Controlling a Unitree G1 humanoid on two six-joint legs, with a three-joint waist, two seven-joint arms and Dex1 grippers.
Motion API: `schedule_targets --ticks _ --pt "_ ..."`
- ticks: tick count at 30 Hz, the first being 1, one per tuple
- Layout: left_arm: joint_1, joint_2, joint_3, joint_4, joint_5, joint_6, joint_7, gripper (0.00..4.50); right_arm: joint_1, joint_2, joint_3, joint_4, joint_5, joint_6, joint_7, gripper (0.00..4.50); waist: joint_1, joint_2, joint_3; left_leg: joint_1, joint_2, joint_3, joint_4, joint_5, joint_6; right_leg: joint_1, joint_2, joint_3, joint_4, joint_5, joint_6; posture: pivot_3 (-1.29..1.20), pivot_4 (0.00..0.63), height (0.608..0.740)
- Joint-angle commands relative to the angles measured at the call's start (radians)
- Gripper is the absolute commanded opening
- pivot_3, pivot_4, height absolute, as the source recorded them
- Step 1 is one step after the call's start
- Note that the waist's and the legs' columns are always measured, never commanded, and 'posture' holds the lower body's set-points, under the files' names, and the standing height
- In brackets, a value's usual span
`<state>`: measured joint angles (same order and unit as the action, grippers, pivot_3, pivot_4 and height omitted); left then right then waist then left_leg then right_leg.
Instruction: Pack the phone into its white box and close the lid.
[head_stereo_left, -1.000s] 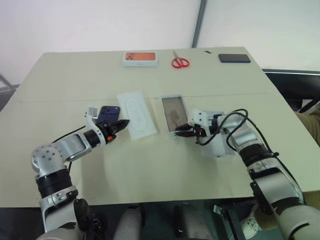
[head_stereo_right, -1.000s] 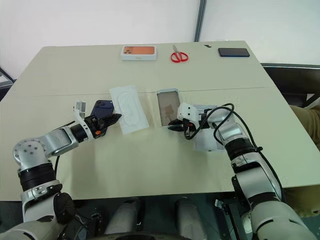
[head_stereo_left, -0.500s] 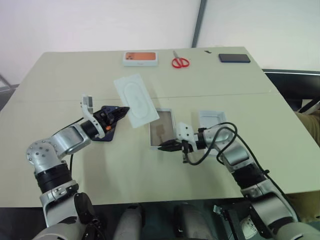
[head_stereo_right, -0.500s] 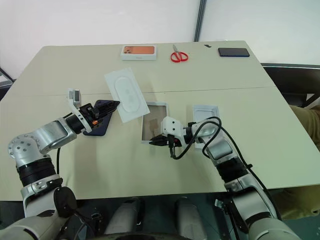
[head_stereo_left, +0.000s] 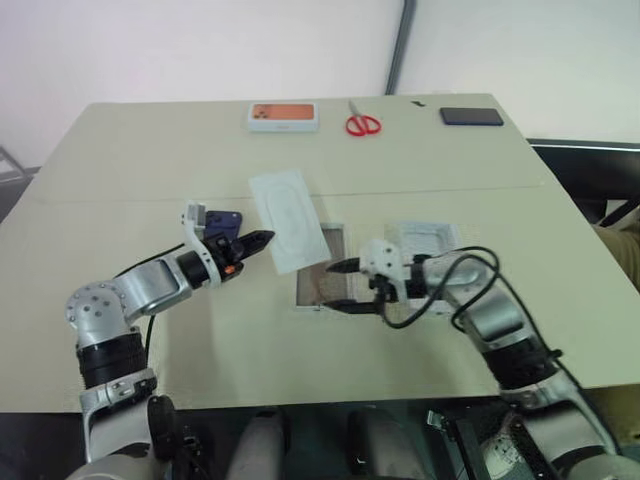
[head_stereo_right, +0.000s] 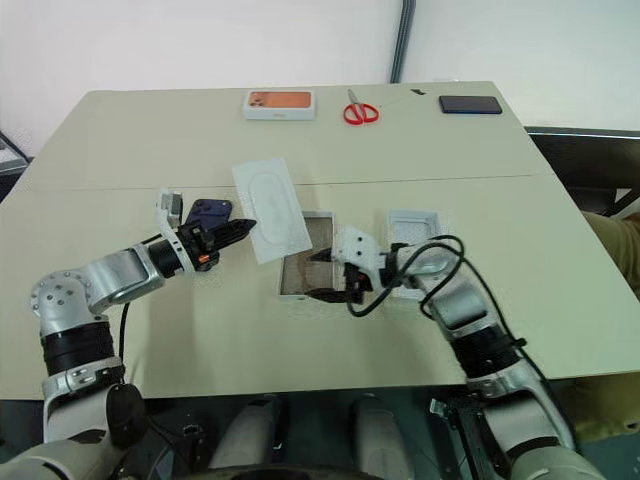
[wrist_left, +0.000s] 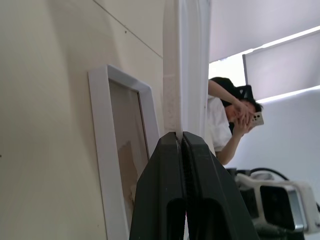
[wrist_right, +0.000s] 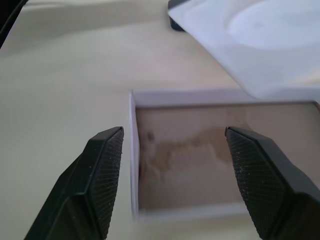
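My left gripper (head_stereo_left: 262, 239) is shut on the left edge of a flat white card with an oval outline (head_stereo_left: 290, 221) and holds it tilted above the table. The card's near right corner overhangs the white box (head_stereo_left: 318, 288), a shallow tray with a brownish floor. The dark blue phone (head_stereo_left: 223, 221) lies flat on the table just behind the left gripper. My right gripper (head_stereo_left: 342, 286) is open at the tray's near right edge, one finger on either side of it, holding nothing. The lid (head_stereo_left: 421, 240) lies behind the right forearm, pale inside up.
Along the table's far edge lie an orange-topped white box (head_stereo_left: 284, 116), red scissors (head_stereo_left: 362, 124) and a black slab (head_stereo_left: 471, 116). A person (wrist_left: 229, 117) stands beyond the table in the left wrist view.
My right gripper has opened and let go of the tray, which it had dragged nearer and to the left. My left gripper lifted the card and carried it right, over the tray's far end.
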<state>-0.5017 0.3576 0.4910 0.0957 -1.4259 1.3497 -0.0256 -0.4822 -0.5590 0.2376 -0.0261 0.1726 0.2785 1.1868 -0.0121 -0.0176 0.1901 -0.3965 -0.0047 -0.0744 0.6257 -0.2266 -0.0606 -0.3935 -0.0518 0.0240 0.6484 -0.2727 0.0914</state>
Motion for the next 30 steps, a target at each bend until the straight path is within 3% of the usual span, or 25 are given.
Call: schedule_targets --ticks 1,5,9,18,21,27,30 --pt "0.008 0.032 -0.035 -0.026 -0.023 0.019 -0.063 0.00 0.015 -0.083 -0.056 -0.005 0.031 -0.039 0.060 3.52 -0.002 0.000 0.000 0.000 0.000 0.000 0.000 0.000 0.000 0.000 0.000 0.000 0.000 0.000 0.000 0.00 0.150 0.740" --pt "0.019 0.070 -0.108 -0.003 0.023 0.050 -0.134 0.00 -0.002 -0.115 -0.121 0.078 0.055 -0.087 0.053 3.52 -0.006 0.000 0.000 0.000 0.000 0.001 0.000 0.000 0.000 0.000 0.000 0.000 0.000 0.000 0.000 0.00 0.150 0.740" --pt "0.011 0.110 -0.173 0.001 0.102 0.032 -0.225 0.00 -0.036 -0.079 -0.197 0.119 0.116 -0.091 0.014 3.52 -0.008 0.000 0.000 0.000 0.000 0.001 -0.001 0.000 0.000 -0.002 0.001 0.001 0.000 0.000 0.000 0.00 0.150 0.740" --pt "-0.041 0.118 -0.247 0.075 0.235 0.015 -0.372 0.00 -0.022 -0.074 -0.202 0.132 0.096 -0.165 -0.021 3.52 -0.002 0.000 0.000 -0.001 0.000 0.001 -0.001 0.000 0.000 -0.002 0.000 0.001 0.000 0.000 0.000 0.00 0.150 0.740" --pt "-0.059 0.096 -0.237 0.119 0.279 -0.012 -0.363 0.99 -0.014 -0.078 -0.196 0.130 0.092 -0.177 -0.025 3.57 -0.002 0.000 0.000 -0.001 0.000 0.001 -0.001 0.000 0.000 -0.002 0.000 0.001 0.000 0.000 0.000 0.00 0.150 0.740" --pt "-0.065 0.091 -0.258 0.083 0.305 0.009 -0.412 3.98 -0.001 -0.067 -0.185 0.116 0.094 -0.172 -0.043 3.57 -0.004 0.000 0.000 -0.002 0.000 0.001 -0.002 0.000 0.000 -0.003 0.000 0.001 0.000 0.000 0.000 0.00 0.150 0.740" --pt "-0.061 0.099 -0.250 0.048 0.323 -0.008 -0.420 3.98 -0.004 -0.058 -0.179 0.116 0.095 -0.173 -0.048 3.57 -0.004 0.000 0.000 -0.003 0.000 0.001 -0.001 0.000 0.000 -0.004 0.000 0.001 0.000 0.000 0.000 0.00 0.150 0.740"
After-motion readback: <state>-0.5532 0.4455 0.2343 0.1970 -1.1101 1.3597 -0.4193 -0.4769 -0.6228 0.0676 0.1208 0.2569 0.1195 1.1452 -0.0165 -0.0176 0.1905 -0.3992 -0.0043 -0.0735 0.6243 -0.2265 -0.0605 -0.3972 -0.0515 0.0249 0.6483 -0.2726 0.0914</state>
